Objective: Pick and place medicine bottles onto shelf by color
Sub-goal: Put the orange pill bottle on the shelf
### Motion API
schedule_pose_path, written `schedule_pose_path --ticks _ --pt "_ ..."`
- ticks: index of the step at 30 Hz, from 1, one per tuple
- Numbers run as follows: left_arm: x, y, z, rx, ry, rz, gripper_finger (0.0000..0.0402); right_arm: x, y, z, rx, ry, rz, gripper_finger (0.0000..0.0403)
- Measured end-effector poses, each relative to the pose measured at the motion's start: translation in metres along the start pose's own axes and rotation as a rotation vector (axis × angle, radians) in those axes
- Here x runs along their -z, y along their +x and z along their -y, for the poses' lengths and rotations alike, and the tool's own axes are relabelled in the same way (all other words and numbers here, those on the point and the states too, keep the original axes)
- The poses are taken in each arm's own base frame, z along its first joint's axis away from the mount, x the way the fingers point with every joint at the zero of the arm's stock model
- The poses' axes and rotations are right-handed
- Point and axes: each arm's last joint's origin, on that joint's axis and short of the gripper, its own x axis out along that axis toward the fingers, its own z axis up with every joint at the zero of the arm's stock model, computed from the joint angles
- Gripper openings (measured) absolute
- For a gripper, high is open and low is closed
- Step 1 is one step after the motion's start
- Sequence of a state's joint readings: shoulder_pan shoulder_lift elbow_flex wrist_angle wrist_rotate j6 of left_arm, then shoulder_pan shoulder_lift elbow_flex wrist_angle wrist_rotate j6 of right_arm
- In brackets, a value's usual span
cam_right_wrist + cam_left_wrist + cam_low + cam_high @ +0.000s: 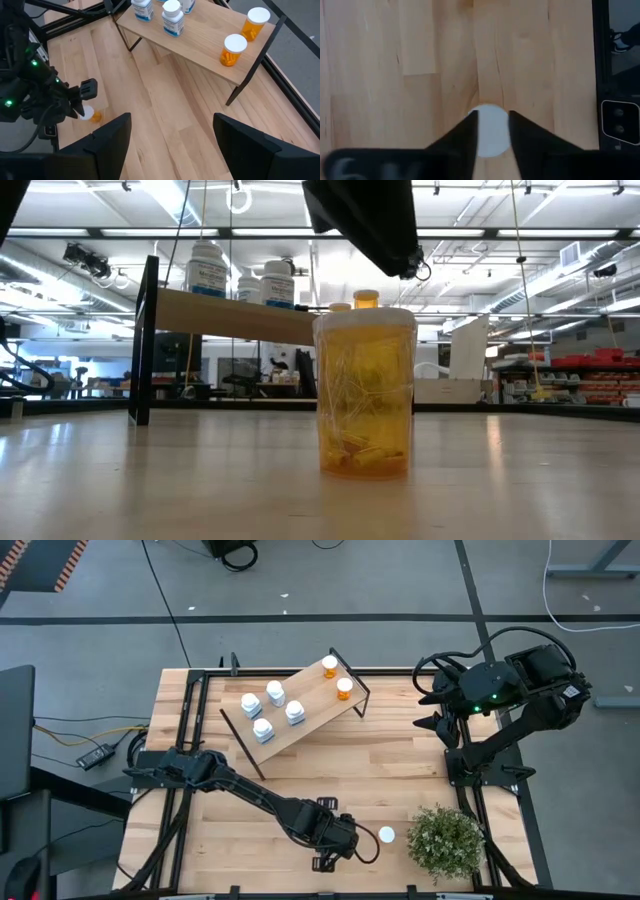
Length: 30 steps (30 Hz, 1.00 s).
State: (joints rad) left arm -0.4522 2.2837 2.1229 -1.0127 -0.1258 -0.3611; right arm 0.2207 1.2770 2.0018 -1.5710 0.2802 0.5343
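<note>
Left hand (pixel 492 137) is above and short of an upright orange bottle's white cap (pixel 490 129), fingers mostly closed, not yet pinching; closing off-centre is risking tipping it on the surface (pixel 420 75); right hand (pixel 172 137) is waiting spread

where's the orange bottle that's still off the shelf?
High view: the orange bottle stands near the table's front edge, between the left gripper and the potted plant.

— What kind of place do I work in here?

— I see a big workshop or lab hall. In the low view there are ceiling light strips (pixel 90 230) and red racks (pixel 600 375) far behind the table (pixel 150 480). From above I see a grey concrete floor (pixel 350 580) with loose cables (pixel 590 590).
</note>
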Motion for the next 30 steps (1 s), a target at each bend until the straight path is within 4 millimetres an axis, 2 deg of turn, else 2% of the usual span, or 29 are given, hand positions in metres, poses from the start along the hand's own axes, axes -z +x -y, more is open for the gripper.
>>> schedule_pose_path --ticks 3,5,14,30 --pt "0.002 0.004 0.001 0.029 0.009 -0.011 0.004 0.0 0.0 0.0 0.0 -0.002 0.0 0.0288" --pt "0.002 0.007 0.002 0.062 0.002 -0.006 0.0012 0.0 0.0 0.0 0.0 -0.002 0.0 0.0288" --pt "0.01 0.022 0.001 0.066 -0.013 -0.028 0.0005 0.0 0.0 0.001 0.022 -0.003 0.013 0.0288" --pt "0.006 0.027 -0.001 0.077 -0.031 0.007 0.0005 0.0 0.0 0.001 0.023 -0.002 0.013 0.0288"
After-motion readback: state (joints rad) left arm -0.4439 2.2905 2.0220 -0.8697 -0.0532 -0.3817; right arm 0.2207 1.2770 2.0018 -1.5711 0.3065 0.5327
